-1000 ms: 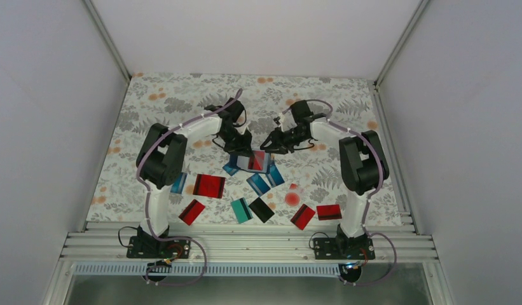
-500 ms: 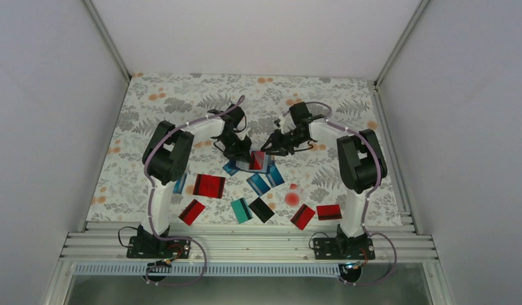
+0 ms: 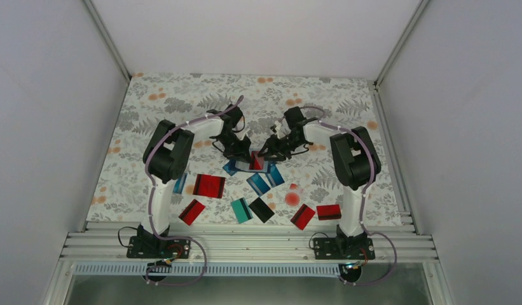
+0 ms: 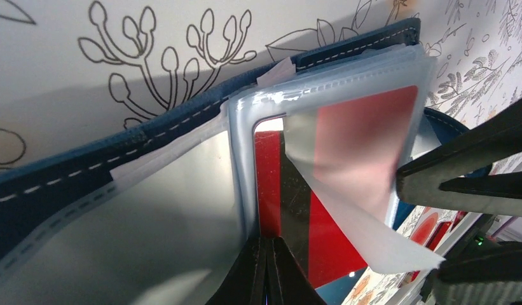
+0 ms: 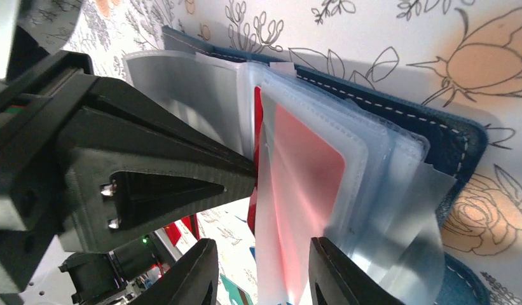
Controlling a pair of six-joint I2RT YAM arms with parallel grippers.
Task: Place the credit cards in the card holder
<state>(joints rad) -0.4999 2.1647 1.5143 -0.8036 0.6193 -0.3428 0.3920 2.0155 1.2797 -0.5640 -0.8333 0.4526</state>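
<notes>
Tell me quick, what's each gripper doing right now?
Left gripper: closed, fingers pinching the red card at its edge.
Right gripper: open, fingers either side of a clear sleeve of the card holder.

No writing can be read anywhere; the cards (image 3: 209, 185) (red, blue, teal, black) and the card holder (image 4: 16, 216) show none.

Floral cloth over the whole table (image 3: 156, 108), grey leaves and orange blooms; card holder (image 3: 240, 164) lying open mid-table, navy cover flat on the cloth; credit cards scattered nearer the front edge: big red card (image 3: 209, 185) left of centre; striped red card (image 3: 192, 211) front left; teal card (image 3: 241, 210) just beside black card (image 3: 261, 209); blue pair (image 3: 258, 183) close to the holder; red pair (image 3: 302, 216) front right; clear piece (image 3: 292, 196) with a red dot between those two pairs.
</notes>
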